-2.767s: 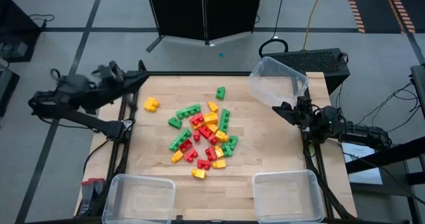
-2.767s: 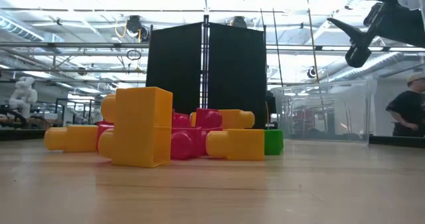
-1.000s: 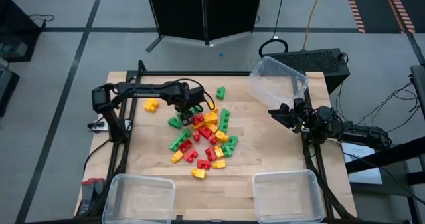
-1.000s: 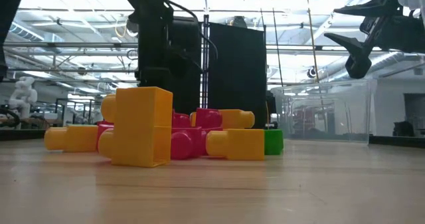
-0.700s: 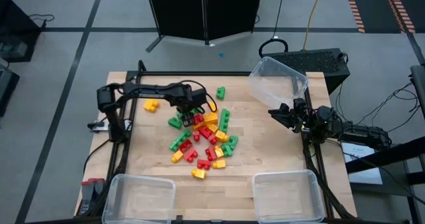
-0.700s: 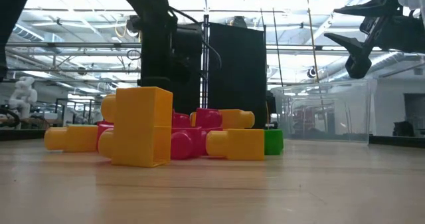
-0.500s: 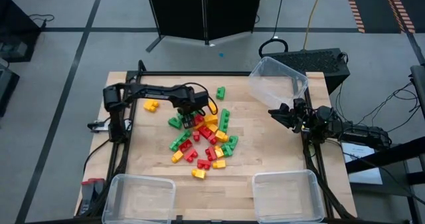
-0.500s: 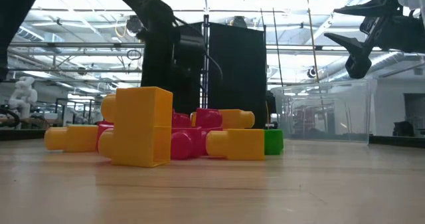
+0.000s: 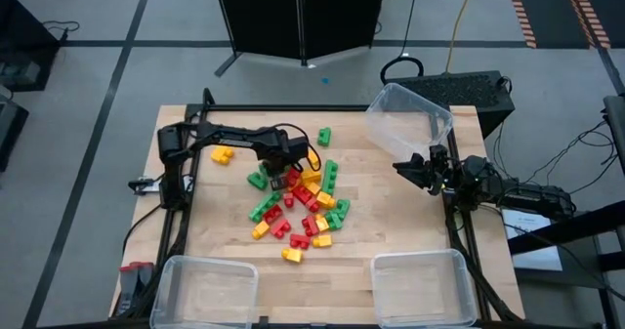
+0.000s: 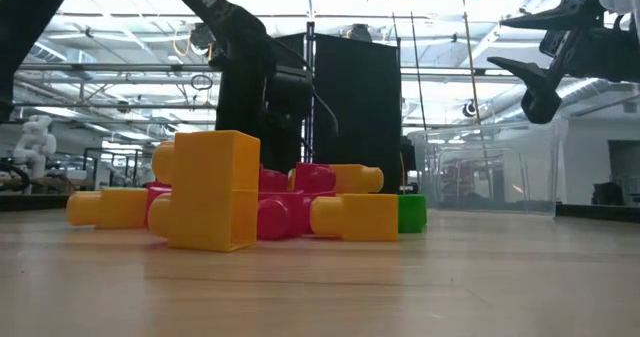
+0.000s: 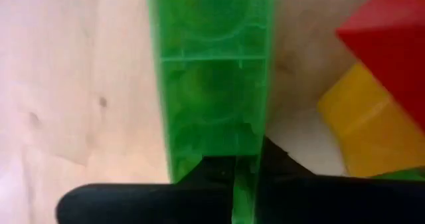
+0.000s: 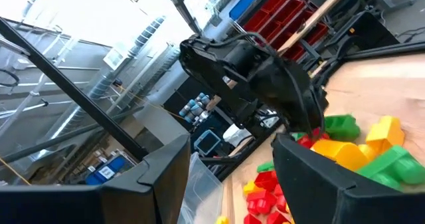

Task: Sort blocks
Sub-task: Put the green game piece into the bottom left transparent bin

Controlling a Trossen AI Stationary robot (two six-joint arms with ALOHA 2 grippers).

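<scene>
We see the left pincer (image 9: 281, 171) reaching down at the far-left edge of the pile of blocks (image 9: 301, 204) in the middle of the wooden counter (image 9: 400, 212). In its wrist view its dark fingers (image 11: 199, 191) are pressed together on a green block (image 11: 211, 78), pinching its thin wall beside a red block (image 11: 388, 48) and a yellow block (image 11: 365, 134). The right pincer (image 9: 408, 169) hovers half open at the counter's right edge, just below a tilted clear bin (image 9: 408, 120). Two more clear bins (image 9: 205, 290) sit at the near corners.
</scene>
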